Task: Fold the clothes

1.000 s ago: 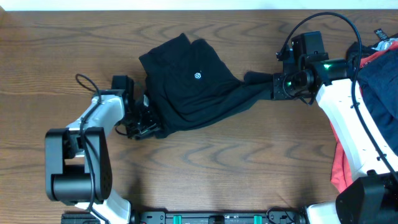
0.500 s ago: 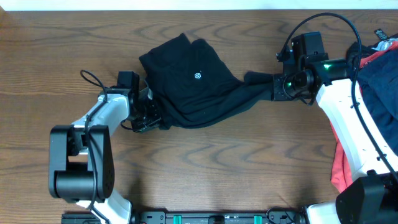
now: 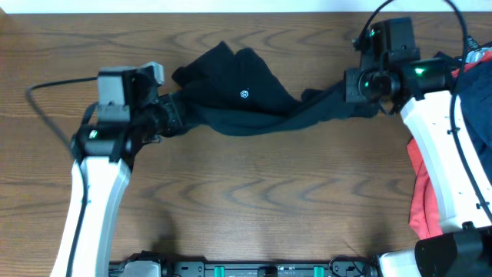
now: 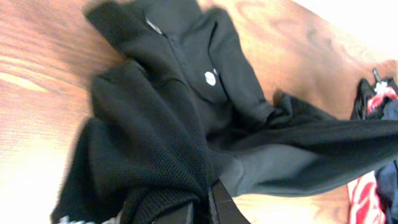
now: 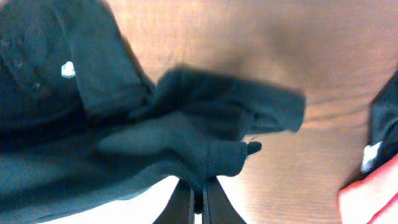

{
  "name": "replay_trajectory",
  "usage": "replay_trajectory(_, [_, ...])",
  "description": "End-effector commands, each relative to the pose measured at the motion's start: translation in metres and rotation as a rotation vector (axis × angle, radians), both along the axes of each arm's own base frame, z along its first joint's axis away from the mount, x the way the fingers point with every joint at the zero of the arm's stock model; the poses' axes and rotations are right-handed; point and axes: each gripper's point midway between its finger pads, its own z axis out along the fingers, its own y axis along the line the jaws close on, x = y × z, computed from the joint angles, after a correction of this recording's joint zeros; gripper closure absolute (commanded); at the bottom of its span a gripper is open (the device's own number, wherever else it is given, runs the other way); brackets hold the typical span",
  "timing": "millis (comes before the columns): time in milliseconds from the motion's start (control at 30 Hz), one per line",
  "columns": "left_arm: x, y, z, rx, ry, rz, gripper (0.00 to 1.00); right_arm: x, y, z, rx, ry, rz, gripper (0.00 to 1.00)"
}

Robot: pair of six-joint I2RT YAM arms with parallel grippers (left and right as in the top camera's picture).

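Note:
A black shirt (image 3: 246,100) with a small white logo is stretched across the wooden table between my two grippers. My left gripper (image 3: 171,115) is shut on its left edge, and the knit hem is bunched between the fingers in the left wrist view (image 4: 202,205). My right gripper (image 3: 355,86) is shut on the shirt's right end, and a fold of cloth is pinched between the fingers in the right wrist view (image 5: 198,190). The lower edge of the shirt hangs taut and lifted between the grippers, while its upper part (image 4: 186,56) lies crumpled on the table.
A pile of other clothes, dark blue and red (image 3: 461,115), lies at the table's right edge under the right arm. It shows as red and dark cloth in the right wrist view (image 5: 379,180) and the left wrist view (image 4: 373,186). Bare wood (image 3: 269,200) lies in front.
My left arm has risen and swung forward, pulling the shirt's left edge with it. My right gripper has moved up and right. The shirt is stretched longer and thinner.

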Motion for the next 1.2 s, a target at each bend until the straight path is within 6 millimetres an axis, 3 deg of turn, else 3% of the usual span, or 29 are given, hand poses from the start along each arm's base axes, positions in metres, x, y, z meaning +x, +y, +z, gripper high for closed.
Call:
replay_trajectory(0, [-0.005, 0.016, 0.028, 0.066, -0.090, 0.073, 0.94, 0.013, -0.014, 0.037, -0.033, -0.096, -0.032, 0.99])
replay_trajectory(167, [-0.013, 0.026, 0.061, 0.102, -0.203, 0.109, 0.94, 0.021, -0.031, 0.083, -0.028, -0.193, -0.084, 0.99])
replay_trajectory(333, [-0.020, 0.028, 0.112, 0.118, -0.340, 0.109, 0.94, 0.020, -0.060, 0.130, -0.055, -0.288, -0.169, 0.99])
replay_trajectory(467, [-0.030, 0.030, 0.161, 0.126, -0.452, 0.119, 0.94, 0.008, -0.078, 0.166, -0.060, -0.343, -0.211, 0.99])
replay_trajectory(667, [-0.051, 0.031, 0.222, 0.156, -0.584, 0.104, 0.94, -0.016, -0.086, 0.208, -0.080, -0.417, -0.218, 0.99])
replay_trajectory(900, [-0.071, 0.033, 0.255, 0.172, -0.640, 0.107, 0.94, -0.054, -0.104, 0.245, -0.148, -0.514, -0.298, 0.99])
replay_trajectory(1167, [-0.094, 0.034, 0.286, 0.183, -0.703, 0.105, 0.94, -0.106, -0.107, 0.281, -0.139, -0.628, -0.318, 0.99])
